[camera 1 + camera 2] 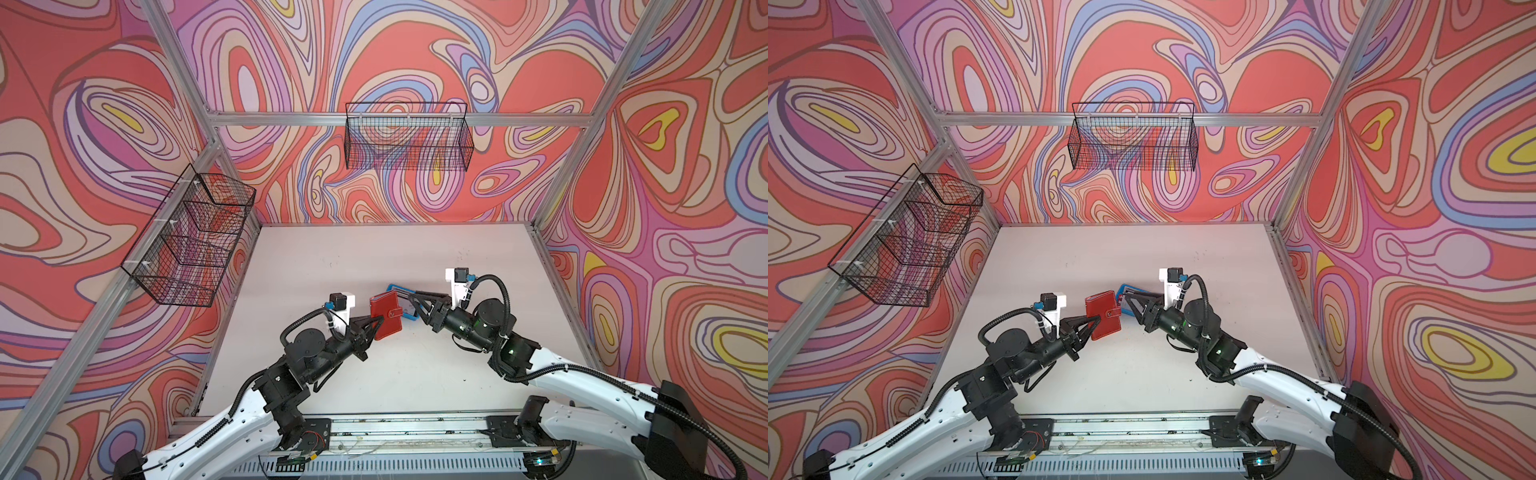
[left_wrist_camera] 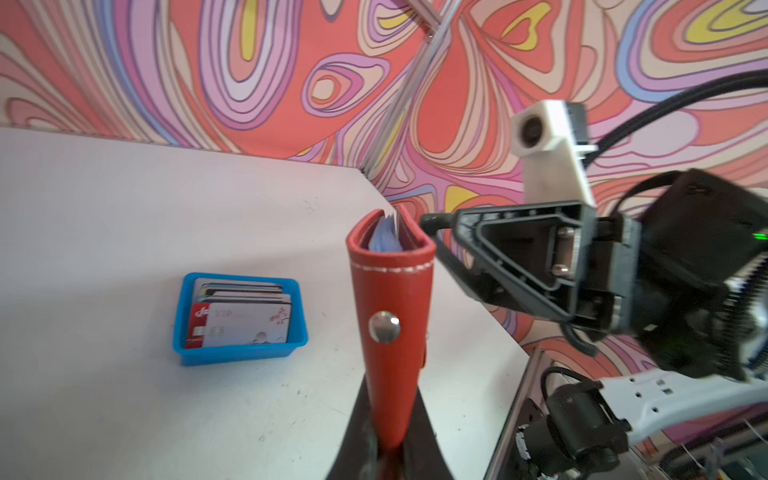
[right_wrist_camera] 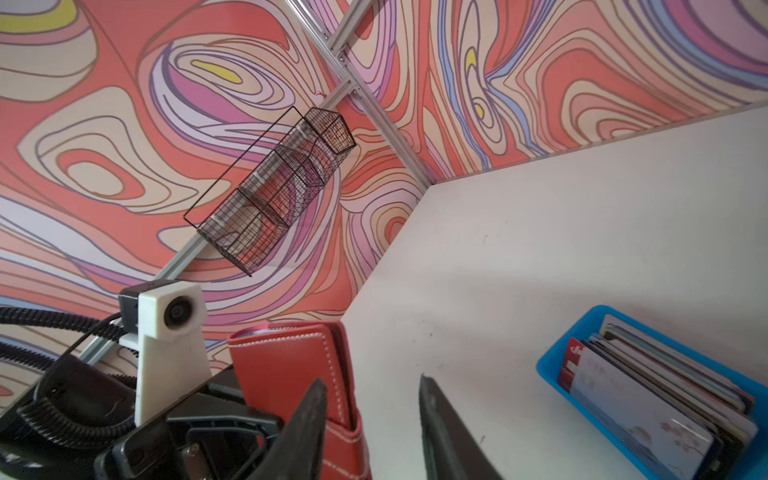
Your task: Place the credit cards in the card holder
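Card holder [image 1: 386, 316]: red, closed like a book, held on edge over the desk [image 1: 332, 257]. One narrow edge is clamped in the left hand [image 2: 386, 449]. The strap looks snapped down across the cover, though it's small from up top and I can't swear to it.

Right hand [image 3: 372, 382]: fingers apart, one just beside the cover, gripping nothing.

Credit cards [image 2: 245, 320]: stacked in the blue tray [image 2: 241, 357] just beyond the holder, none sleeved yet.

Risks: the grip is on one edge only, so a tug at the strap could twist the holder or pull it free. The right hand is too high above the tray to knock it and spill the stack.
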`<act>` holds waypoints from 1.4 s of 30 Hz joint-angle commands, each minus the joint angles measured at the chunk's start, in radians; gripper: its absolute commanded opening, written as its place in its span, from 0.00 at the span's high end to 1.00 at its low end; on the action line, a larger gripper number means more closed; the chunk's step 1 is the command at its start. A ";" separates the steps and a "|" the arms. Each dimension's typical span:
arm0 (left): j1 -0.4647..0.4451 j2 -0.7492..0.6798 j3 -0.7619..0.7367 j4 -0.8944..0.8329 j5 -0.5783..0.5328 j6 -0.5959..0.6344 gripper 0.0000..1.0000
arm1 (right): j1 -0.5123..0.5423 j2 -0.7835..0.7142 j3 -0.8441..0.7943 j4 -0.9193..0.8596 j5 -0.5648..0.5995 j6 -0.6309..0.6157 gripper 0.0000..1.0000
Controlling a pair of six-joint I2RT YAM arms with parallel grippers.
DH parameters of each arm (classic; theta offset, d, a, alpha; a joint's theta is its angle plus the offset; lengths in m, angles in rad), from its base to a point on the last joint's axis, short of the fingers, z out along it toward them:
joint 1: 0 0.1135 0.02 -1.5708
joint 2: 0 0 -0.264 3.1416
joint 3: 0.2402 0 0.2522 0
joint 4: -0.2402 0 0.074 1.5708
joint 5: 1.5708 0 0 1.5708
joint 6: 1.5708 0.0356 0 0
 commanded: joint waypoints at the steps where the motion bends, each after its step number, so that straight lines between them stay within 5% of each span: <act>1: -0.001 -0.012 0.062 -0.163 -0.156 -0.013 1.00 | 0.116 0.005 0.075 -0.236 0.338 -0.138 0.59; 8: -0.001 0.004 0.040 -0.110 -0.115 -0.016 1.00 | 0.306 0.159 0.170 -0.258 0.502 -0.222 0.56; 30: -0.001 0.100 0.049 -0.011 -0.003 -0.024 1.00 | 0.319 0.343 0.280 -0.324 0.459 -0.223 0.65; 37: 0.000 0.082 0.042 -0.023 -0.040 -0.032 1.00 | 0.319 0.391 0.312 -0.361 0.491 -0.202 0.99; 42: -0.001 0.059 0.032 -0.021 -0.045 -0.034 1.00 | 0.318 0.402 0.312 -0.358 0.484 -0.195 1.00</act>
